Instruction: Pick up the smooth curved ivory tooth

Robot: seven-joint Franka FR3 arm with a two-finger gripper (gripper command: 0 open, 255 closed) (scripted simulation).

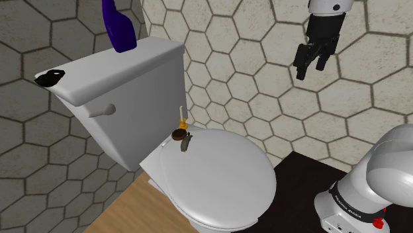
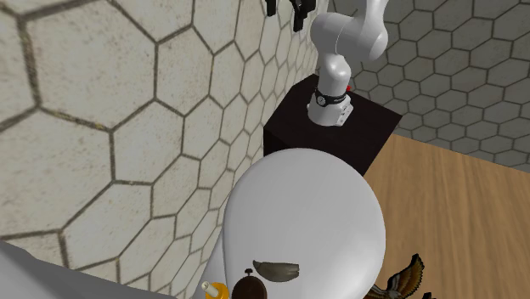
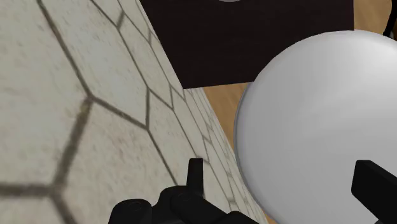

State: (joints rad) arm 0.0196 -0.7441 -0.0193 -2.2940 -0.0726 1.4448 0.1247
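Note:
The tooth (image 1: pixel 185 143) is a small dark grey-brown crescent (image 2: pixel 279 270) lying at the back of the white toilet lid (image 1: pixel 225 179), near the tank. Beside it are a small brown round thing (image 1: pixel 178 134) and a yellow candle-like piece (image 1: pixel 182 120). My black gripper (image 1: pixel 311 61) hangs high in front of the hexagon-tiled wall, far to the shoulder view's right of the tooth and well above the lid. Its fingers stand apart with nothing between them. In the wrist view the gripper (image 3: pixel 286 184) looks past the wall toward the lid's front (image 3: pixel 318 114).
A purple bottle (image 1: pixel 118 26) and a black object (image 1: pixel 51 77) sit on the white tank top. A brown winged figure (image 2: pixel 406 276) shows beside the lid. The tiled wall runs close along the toilet. The arm's dark stand (image 2: pixel 331 136) is beyond the lid's front.

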